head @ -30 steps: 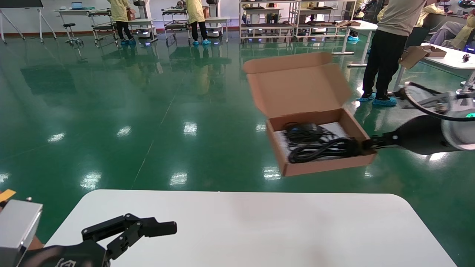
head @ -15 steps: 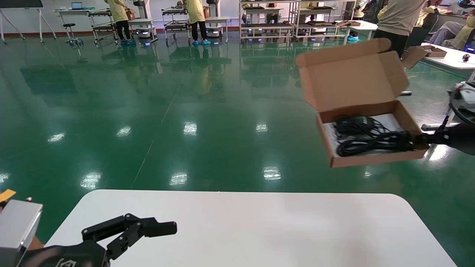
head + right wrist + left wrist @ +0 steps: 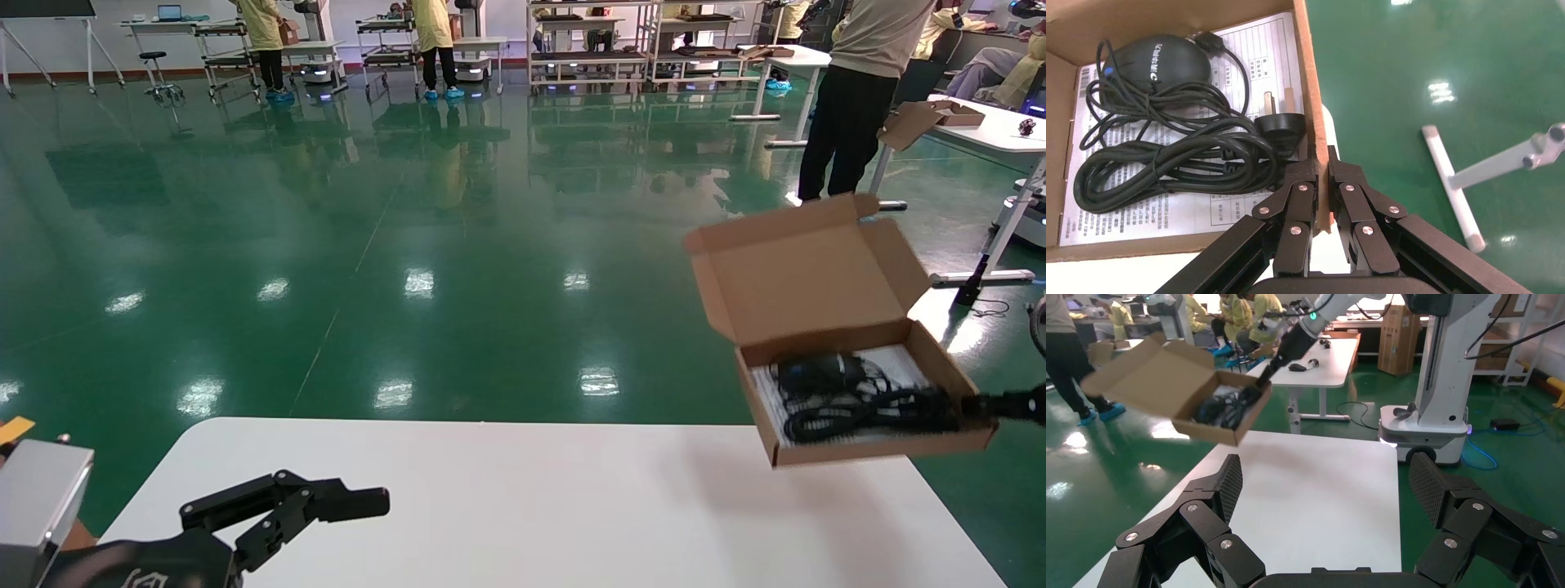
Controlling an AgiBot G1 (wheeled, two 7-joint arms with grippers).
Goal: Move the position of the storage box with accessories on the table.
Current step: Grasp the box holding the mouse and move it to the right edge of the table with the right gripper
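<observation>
Moved since earlier: storage box (image 3: 850,359) has swung out to the robot's right and dropped from high over the green floor to well above the far right corner of the surface (image 3: 523,506); its lid is open and tilted back.
Meaning for the task: the carry looks nearly over and the set-down seems the step in hand; the box hangs in the air over the corner, its right end past the edge, so it probably needs to come inward before release.
Accessories: coiled black cable (image 3: 1168,162), a small black device (image 3: 1153,61) and a printed sheet (image 3: 1248,52) lie flat inside, none spilling.
Right gripper (image 3: 1321,168): jaws closed on the box's right side wall, one finger inside by the plug, one outside; the box hangs from this one pinch, so it could tip.
Left gripper (image 3: 327,502): parked high over the near left of the surface, jaws wide apart and holding nothing.
</observation>
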